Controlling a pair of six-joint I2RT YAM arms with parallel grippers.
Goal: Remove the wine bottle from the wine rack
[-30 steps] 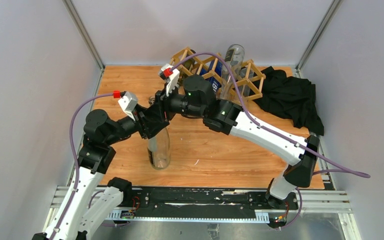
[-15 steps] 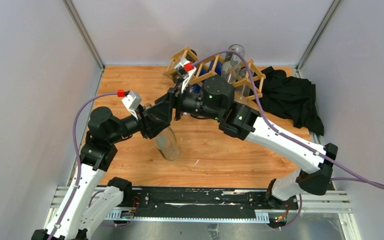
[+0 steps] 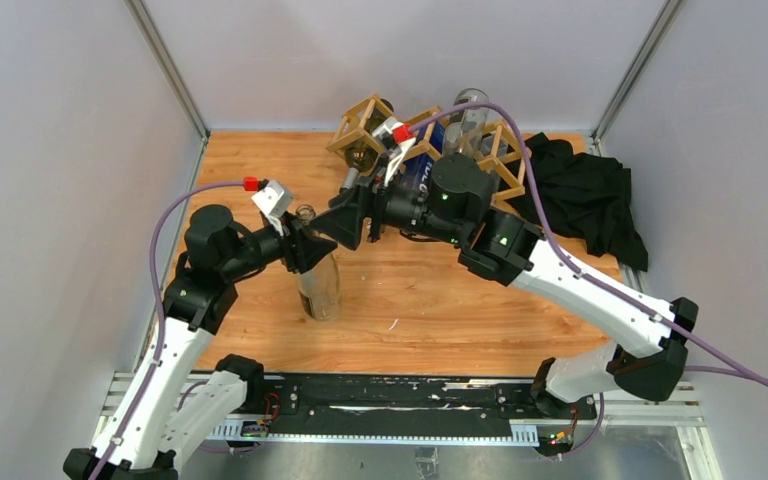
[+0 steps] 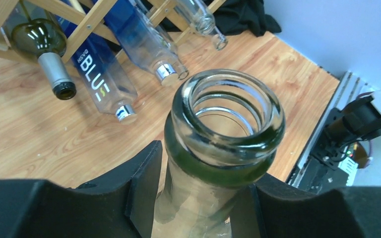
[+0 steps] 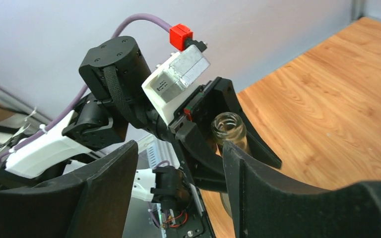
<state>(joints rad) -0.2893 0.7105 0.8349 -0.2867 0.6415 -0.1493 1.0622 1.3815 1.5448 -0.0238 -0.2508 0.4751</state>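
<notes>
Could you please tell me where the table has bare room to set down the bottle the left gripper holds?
The table is bare at near centre, between the upright wine bottle in the left gripper and the right arm, and at the far-left corner beside the wine rack. The far edge is crowded: rack, racked bottles, black cloth.

The left arm point(image 3: 175, 350) rose from its base at the near left, bent at the elbow and reached rightward. The left gripper point(image 3: 310, 250) was closed on the neck of a bottle point(image 4: 213, 158), with one finger pressed against each side just below the lip. The right arm point(image 3: 580, 290) ran out from the near right, folded at a low elbow and stretched far leftward. The right gripper point(image 3: 352, 222) pointed at the left wrist, jaws parted, nothing between them. It stood close beside the left gripper; contact between the two could not be determined.
</notes>
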